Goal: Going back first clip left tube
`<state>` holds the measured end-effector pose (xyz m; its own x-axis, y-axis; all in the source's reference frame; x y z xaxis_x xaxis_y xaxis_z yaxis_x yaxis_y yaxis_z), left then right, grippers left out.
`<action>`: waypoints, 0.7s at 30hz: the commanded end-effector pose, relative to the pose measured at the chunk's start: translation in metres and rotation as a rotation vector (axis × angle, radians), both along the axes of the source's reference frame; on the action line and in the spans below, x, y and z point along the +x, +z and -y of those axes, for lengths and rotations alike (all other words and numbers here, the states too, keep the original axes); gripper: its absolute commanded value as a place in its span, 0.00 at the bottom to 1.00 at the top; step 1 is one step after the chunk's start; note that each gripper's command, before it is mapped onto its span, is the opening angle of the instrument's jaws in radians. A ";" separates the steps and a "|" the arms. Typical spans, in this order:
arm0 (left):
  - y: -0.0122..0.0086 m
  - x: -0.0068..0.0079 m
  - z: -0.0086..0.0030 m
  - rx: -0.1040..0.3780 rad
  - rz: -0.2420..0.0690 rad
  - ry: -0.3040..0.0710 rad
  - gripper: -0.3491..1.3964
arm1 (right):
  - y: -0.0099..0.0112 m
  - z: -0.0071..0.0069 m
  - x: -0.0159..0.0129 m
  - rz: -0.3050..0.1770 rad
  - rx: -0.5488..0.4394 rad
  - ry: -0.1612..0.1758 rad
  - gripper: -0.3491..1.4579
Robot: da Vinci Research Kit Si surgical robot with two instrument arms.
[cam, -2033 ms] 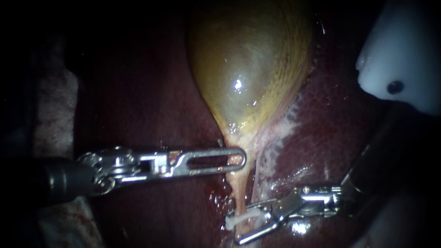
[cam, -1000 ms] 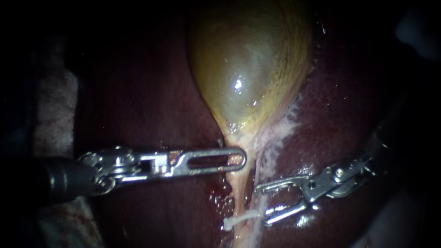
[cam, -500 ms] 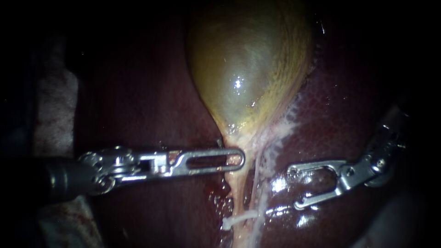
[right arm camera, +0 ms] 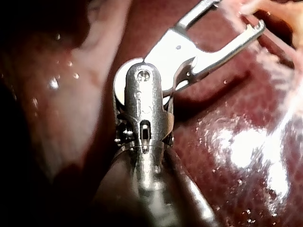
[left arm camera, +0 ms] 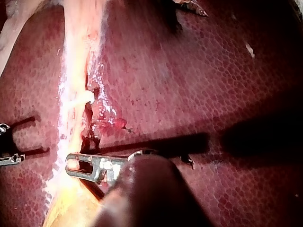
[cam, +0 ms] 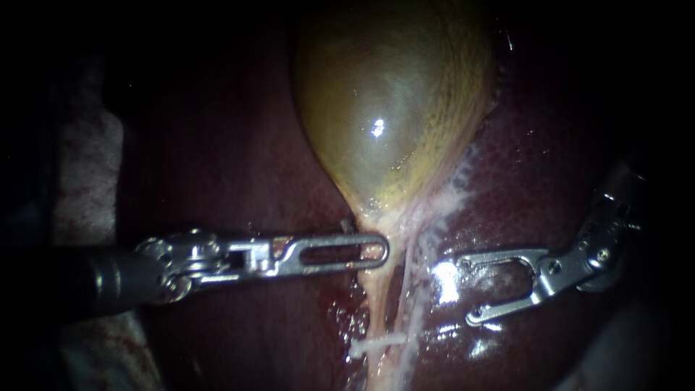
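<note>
The yellow-green gallbladder (cam: pixel 391 108) narrows to a pale neck. My left instrument (cam: pixel 373 250) is shut on that neck from the left. Below it, a white clip (cam: pixel 376 342) lies across the pale tube (cam: pixel 380 308). My right instrument (cam: pixel 468 288) hovers to the right of the tube, its jaws open and empty. In the left wrist view the left instrument (left arm camera: pixel 75 163) grips the pale strand, with the clip (left arm camera: pixel 83 98) ahead of it. In the right wrist view the right instrument (right arm camera: pixel 236 16) stands open over the liver.
Dark red liver (cam: pixel 239 166) surrounds the gallbladder. A whitish tissue fringe (cam: pixel 449 195) runs along the gallbladder's right border. Pale cloth (cam: pixel 79 181) lies at the far left.
My right instrument has drawn back to the right, away from the tube, jaws open, and the white clip stays on the tube. The left instrument keeps its hold.
</note>
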<state>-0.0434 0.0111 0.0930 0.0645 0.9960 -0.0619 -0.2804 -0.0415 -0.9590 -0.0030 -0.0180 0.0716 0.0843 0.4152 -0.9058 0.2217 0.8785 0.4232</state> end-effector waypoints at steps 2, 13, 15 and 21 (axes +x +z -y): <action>0.0005 -0.0001 -0.0001 -0.003 -0.006 -0.005 0.00 | 0.0000 0.0000 0.0000 0.000 0.000 0.000 0.46; 0.0030 -0.0005 -0.0002 -0.016 -0.015 -0.016 0.00 | 0.0003 0.0001 0.0002 0.000 0.000 0.002 0.46; 0.0032 -0.0006 -0.0002 -0.017 -0.015 -0.016 0.00 | 0.0003 0.0001 0.0003 0.001 0.000 0.002 0.46; 0.0038 -0.0009 -0.0003 -0.019 -0.016 -0.017 0.00 | 0.0004 0.0002 0.0003 0.001 0.000 0.002 0.46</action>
<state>-0.0443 0.0114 0.0968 0.0808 0.9933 -0.0830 -0.2966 -0.0555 -0.9534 -0.0027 -0.0182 0.0720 0.0839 0.4151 -0.9059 0.2192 0.8791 0.4232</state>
